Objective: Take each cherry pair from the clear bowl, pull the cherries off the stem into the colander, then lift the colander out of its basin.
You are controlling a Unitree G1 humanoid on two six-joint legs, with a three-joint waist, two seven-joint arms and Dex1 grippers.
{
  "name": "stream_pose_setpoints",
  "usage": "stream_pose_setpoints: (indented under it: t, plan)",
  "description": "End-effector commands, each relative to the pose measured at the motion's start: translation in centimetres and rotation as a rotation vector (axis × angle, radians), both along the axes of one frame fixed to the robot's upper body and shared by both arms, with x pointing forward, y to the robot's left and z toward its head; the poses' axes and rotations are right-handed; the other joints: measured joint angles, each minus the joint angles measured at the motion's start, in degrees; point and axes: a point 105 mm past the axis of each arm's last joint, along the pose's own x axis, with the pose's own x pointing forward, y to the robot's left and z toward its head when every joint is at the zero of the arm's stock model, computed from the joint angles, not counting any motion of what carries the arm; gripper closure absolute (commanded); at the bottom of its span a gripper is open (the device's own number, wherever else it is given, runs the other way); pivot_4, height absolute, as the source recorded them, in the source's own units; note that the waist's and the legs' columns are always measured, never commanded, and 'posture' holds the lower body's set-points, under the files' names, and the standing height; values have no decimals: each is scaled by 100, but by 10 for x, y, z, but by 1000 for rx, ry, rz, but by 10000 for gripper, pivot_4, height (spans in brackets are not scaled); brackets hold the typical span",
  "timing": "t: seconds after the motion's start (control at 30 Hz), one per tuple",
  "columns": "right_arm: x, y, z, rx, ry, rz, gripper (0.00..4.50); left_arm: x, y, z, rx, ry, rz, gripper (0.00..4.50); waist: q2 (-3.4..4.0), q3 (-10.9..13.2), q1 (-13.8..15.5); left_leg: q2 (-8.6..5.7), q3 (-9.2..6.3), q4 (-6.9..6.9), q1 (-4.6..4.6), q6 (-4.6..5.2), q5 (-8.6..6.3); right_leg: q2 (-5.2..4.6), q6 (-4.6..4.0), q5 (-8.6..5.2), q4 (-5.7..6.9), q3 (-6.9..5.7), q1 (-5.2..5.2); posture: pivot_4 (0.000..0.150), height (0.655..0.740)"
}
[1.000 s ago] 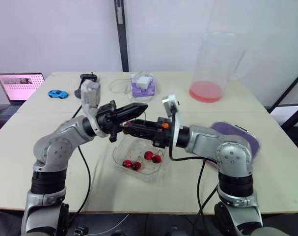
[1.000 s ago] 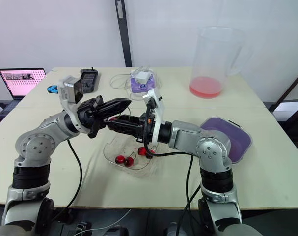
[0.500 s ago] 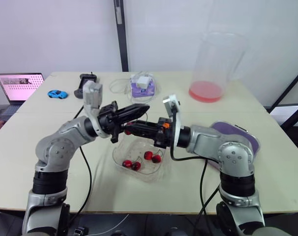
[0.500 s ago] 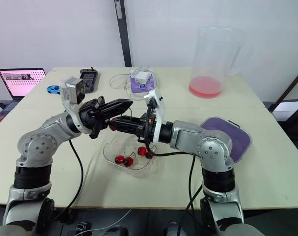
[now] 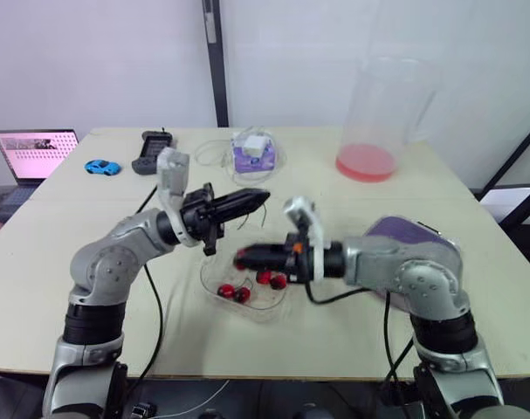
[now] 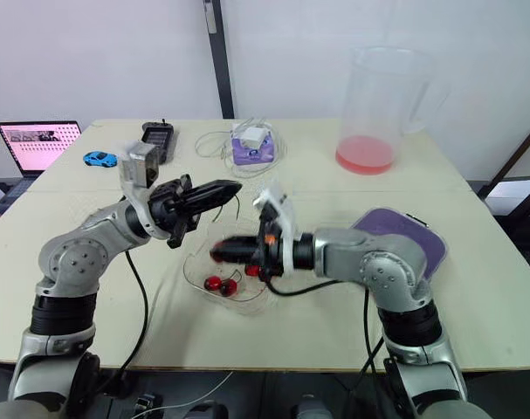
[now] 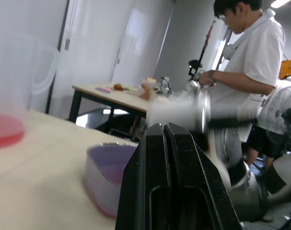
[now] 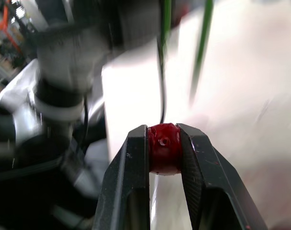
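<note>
Cherry (image 8: 163, 148) pinched in right jaws over clear bowl (image 5: 260, 305), left jaws pressed together, higher, apart

— What colour is the cherry (image 8: 163, 148) held in the right gripper (image 8: 162, 132)?
— Glossy dark red, between plain black fingers (image 8: 131, 182). The cherries (image 5: 234, 292) in the clear bowl (image 5: 214, 278) are the same red.
— And the colander (image 6: 430, 240)?
— Purple, on a pale beige table (image 5: 334, 332).
— Anything else with colour?
— A clear pitcher (image 5: 391, 96) with pinkish-red liquid at the bottom, a bright blue toy car (image 5: 101, 166), and a laptop (image 5: 35, 142) with a pink screen.
</note>
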Motion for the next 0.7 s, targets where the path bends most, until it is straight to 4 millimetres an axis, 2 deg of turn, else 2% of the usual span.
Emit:
stream_pose_setpoints:
  t: [0.03, 0.2, 0.3, 0.37, 0.47, 0.57, 0.63, 0.67, 0.7]
  plan:
    - [-3, -2, 7, 2, -37, 9, 38566, -7, 0, 13, -27, -62, -20, 45000, 0, 0, 3, 0, 0, 0, 0, 0, 0, 0, 0, 0, 0, 0, 0, 1500, 7332]
    - [-2, -8, 13, 13, -47, -6, 38566, -7, 0, 13, -28, -63, -23, 45000, 0, 0, 0, 0, 0, 0, 0, 0, 0, 1, 0, 0, 0, 0, 0, 1500, 7332]
    - [-3, -24, 29, 31, -96, -24, 38566, -6, 2, 13, -25, -62, -10, 45000, 0, 0, 8, 0, 0, 0, 0, 0, 0, 0, 0, 0, -1, 0, 1, 1500, 7332]
    - [-2, -42, 44, 18, -150, -55, 38566, -5, 5, 12, -22, -60, 3, 45000, 0, 0, 23, -1, 0, 0, -1, 0, 0, -1, 0, 0, -6, -1, 3, 1500, 7332]
    - [2, -78, 64, -65, -241, -142, 38566, -2, 10, 11, -15, -56, 24, 45000, 0, 0, 26, -1, 1, -1, -3, 1, -1, -2, 0, 0, -13, -1, 5, 1500, 7332]
    - [17, -124, 78, -214, -339, -307, 38566, 0, 14, 9, -7, -52, 45, 45000, 0, 1, 27, -2, 2, -5, -2, 7, -4, 0, 0, 0, -20, -2, 6, 1500, 7332]
    - [28, -163, 87, -292, -372, -437, 38566, 2, 16, 7, -1, -52, 57, 45000, 0, 1, 27, 0, 2, -3, -2, 11, -7, 1, 0, 0, -27, -2, 9, 1500, 7332]
    - [33, -185, 87, -357, -384, -508, 38566, 3, 18, 6, 0, -53, 66, 45000, -1, 1, 22, -1, 5, -2, -2, 12, -7, 1, 0, 0, -28, 0, 9, 1500, 7332]
    - [38, -209, 78, -450, -369, -571, 38566, 4, 19, 5, 3, -54, 78, 45000, 0, 2, 24, 0, 5, -2, -2, 12, -7, 1, 0, 0, -29, 0, 11, 1500, 7332]
